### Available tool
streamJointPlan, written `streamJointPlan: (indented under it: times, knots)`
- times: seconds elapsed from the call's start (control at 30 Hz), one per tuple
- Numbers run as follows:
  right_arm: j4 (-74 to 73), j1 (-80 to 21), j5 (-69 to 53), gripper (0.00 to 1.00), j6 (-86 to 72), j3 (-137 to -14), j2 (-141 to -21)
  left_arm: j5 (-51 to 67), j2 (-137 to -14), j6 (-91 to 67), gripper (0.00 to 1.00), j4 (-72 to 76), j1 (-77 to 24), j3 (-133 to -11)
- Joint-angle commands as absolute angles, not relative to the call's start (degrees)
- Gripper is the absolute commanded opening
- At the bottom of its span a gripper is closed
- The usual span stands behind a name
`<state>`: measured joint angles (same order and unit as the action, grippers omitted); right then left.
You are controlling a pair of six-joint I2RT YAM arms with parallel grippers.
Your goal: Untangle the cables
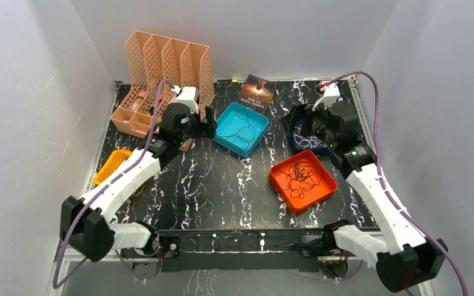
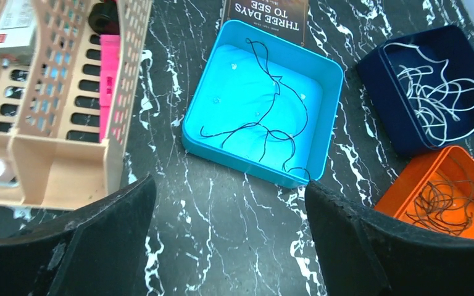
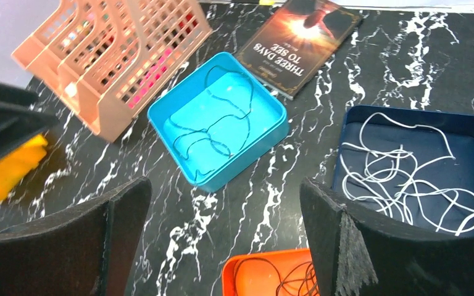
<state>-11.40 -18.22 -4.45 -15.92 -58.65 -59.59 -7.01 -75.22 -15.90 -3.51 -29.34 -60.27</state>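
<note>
A thin black cable [image 2: 271, 117] lies spread in the cyan tray [image 1: 224, 125]. A tangled dark cable bundle [image 1: 300, 174] sits in the orange tray [image 1: 327, 188]. White cable [image 3: 407, 169] lies looped in the navy tray [image 3: 469, 123]. My left gripper [image 1: 207, 126] hovers open and empty just left of the cyan tray; its wrist view [image 2: 229, 197] shows bare table between the jaws. My right gripper [image 1: 297, 128] is open and empty over the navy tray, above the table between the trays [image 3: 225, 194].
A peach file organizer [image 1: 160, 80] with a pink item stands back left. A book [image 1: 258, 91] lies behind the cyan tray. A yellow tray [image 1: 112, 164] sits at the left edge. White walls enclose the table.
</note>
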Motion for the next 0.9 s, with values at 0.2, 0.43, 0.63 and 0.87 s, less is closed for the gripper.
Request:
streamJointPlan:
  times: [0.2,0.43,0.63,0.87]
  knots:
    - [-14.63,-22.19,1.65,0.98,-6.72,-55.76,-47.7,-14.37,-55.14,-19.45,0.98,-15.64,-28.86,-54.03]
    - [-12.66,-22.17,2.48,0.98,-5.09,-49.88,-39.35,-17.43,-43.47,-19.69,0.98,-19.0,-28.99,-49.01]
    - [-9.17,-22.18,5.34,0.98,-10.11,-43.31,-33.96,-24.25,-33.27,-22.81,0.98,-22.27,-28.95,-44.58]
    - [-5.41,-22.16,8.4,0.98,-11.19,-37.24,-29.39,-28.37,-25.89,-22.94,0.98,-23.67,-28.95,-41.26]
